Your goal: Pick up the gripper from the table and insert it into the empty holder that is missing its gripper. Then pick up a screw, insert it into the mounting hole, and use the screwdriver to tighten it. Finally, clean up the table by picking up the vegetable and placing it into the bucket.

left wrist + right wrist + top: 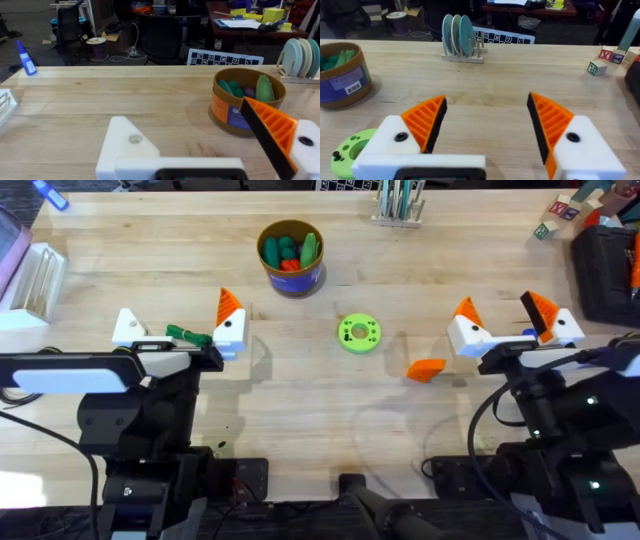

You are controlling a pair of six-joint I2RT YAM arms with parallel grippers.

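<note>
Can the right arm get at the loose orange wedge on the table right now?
Probably yes. The orange wedge lies on bare table just beside the open right claw, with nothing between them.

Robotics lab — calibration tag board [225, 58], cluttered desks [250, 22] behind

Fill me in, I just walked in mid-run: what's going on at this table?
Nothing is being handled yet. The left gripper lacks one orange finger, leaving a bare white holder. The loose orange gripper finger lies on the table by the right gripper, which is open. A thin green vegetable lies between the left fingers; the bucket already holds toy vegetables.
</note>
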